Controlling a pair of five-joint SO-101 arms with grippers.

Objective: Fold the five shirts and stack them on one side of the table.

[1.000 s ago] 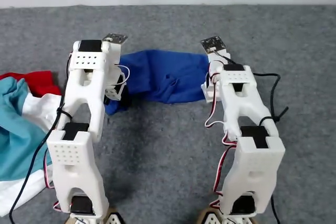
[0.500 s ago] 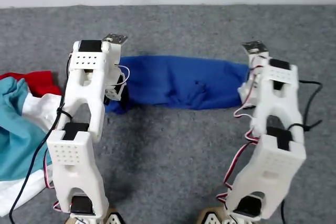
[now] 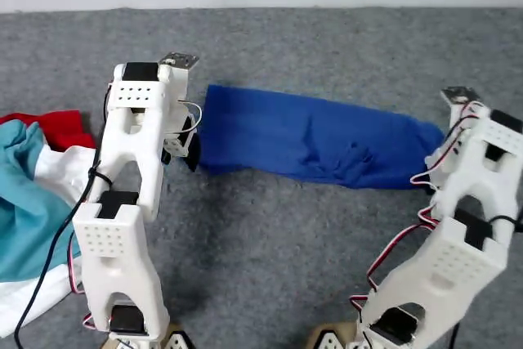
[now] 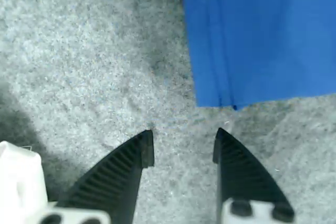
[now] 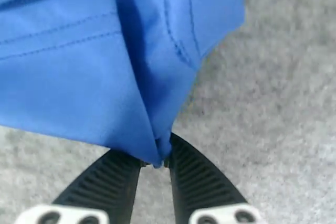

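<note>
My right gripper (image 5: 155, 163) is pinching the blue shirt (image 3: 310, 140). The jaws are pressed together on a bunched fold at the cloth's right end, and the fabric fans away from the tips. I judge this hold is meant to keep the shirt drawn out sideways so it lies long and flat before folding.

My left gripper (image 4: 184, 148) is spread and holds nothing. It hangs low over the bare grey table (image 3: 270, 267). The shirt's left corner is just beyond the fingertips, near but apart, with a strip of table between them. The jaws being spread this close to the hem suggests it is placed to take that corner, though that is only my guess.

In the high view the shirt runs as a long band from left to right across the middle of the table. Its left end is just right of my left arm (image 3: 139, 145) and its right end is at my right arm (image 3: 466, 202). There are some wrinkles right of centre, so it is not fully smooth.

A heap of shirts (image 3: 33, 194) in red, teal and white lies crumpled at the left edge, near side, partly under my left arm and well apart from the blue one. I see no folded stack anywhere, so I judge the task is at an early stage.
</note>
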